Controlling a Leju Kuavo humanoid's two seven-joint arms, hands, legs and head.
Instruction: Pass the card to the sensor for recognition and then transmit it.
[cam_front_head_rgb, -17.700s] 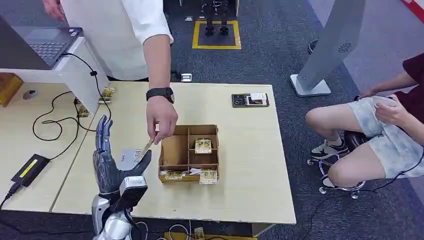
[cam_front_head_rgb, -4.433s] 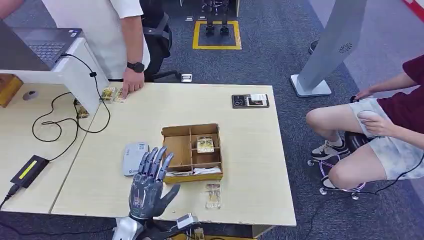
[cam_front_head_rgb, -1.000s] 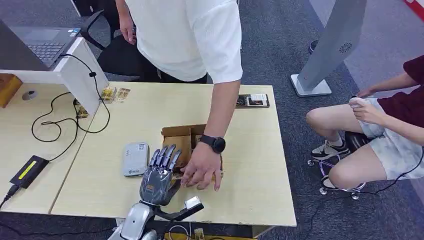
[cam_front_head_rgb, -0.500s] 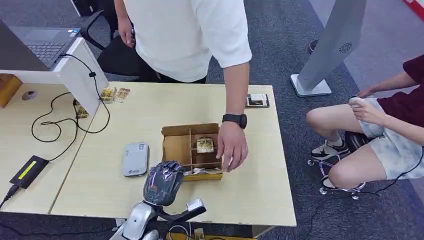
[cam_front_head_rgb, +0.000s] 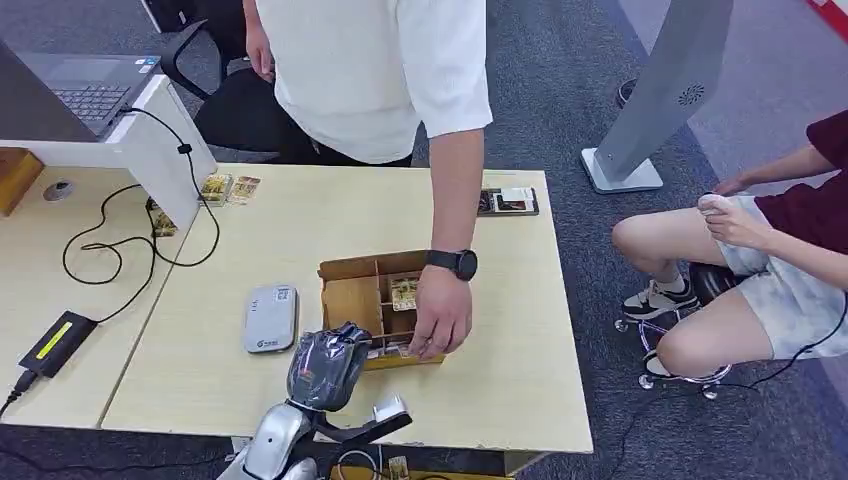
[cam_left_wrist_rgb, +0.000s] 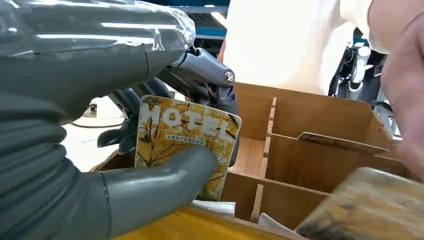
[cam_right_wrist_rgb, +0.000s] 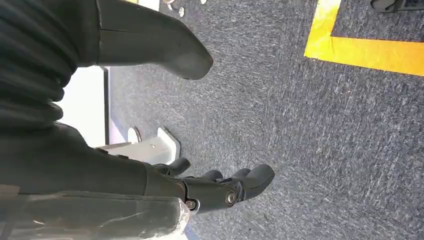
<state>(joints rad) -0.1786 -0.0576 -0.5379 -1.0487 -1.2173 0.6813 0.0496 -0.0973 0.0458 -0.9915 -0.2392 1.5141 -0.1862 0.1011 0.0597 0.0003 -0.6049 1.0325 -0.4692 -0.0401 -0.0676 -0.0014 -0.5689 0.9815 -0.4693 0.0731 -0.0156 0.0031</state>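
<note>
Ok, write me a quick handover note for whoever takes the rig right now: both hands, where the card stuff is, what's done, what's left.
Left hand: pinches a yellow HOTEL card between thumb and fingers, at the near edge of the divided box.
Right hand: holds nothing, fingers apart, above grey carpet.
Grey sensor lies on the table, beside the box on the robot's left.
A person's hand rests on the box; more cards sit inside.
Done: card gripped.
Left: present it to the sensor, then pass it on.
</note>
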